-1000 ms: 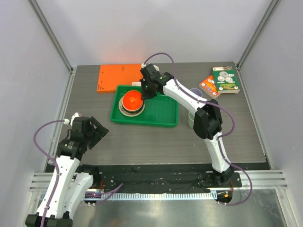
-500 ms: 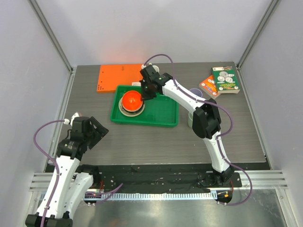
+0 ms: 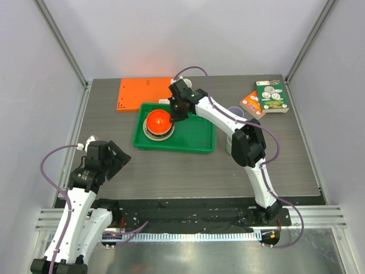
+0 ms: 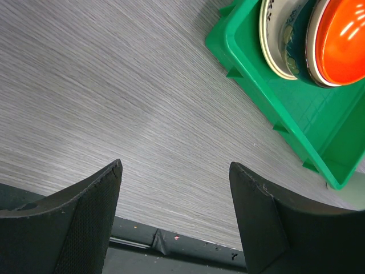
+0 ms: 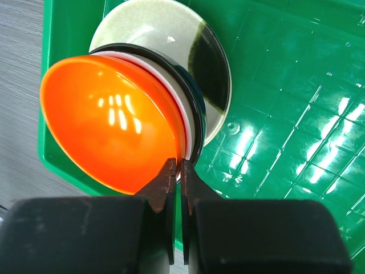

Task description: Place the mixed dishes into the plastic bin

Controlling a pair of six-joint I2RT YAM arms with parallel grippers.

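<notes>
The orange-red bowl point(image 5: 108, 131) tops a stack of a white bowl, a dark bowl point(image 5: 197, 123) and a cream plate point(image 5: 165, 25) in the left half of the green plastic bin point(image 3: 194, 137). My right gripper point(image 5: 178, 166) is shut on the orange-red bowl's near rim, one finger inside and one outside. My left gripper point(image 4: 175, 166) hangs open over bare table near the front left, away from the bin point(image 4: 268, 103). A lavender cup point(image 3: 235, 112) and a pale green cup point(image 3: 229, 145) stand right of the bin, partly hidden by the right arm.
A flat orange board point(image 3: 142, 92) lies behind the bin at the back left. Two small boxes point(image 3: 271, 96) lie at the back right. The right half of the bin holds nothing. Grey walls close in the table on three sides.
The right arm's elbow has shifted slightly left. The bowl stack and the left arm have not moved.
</notes>
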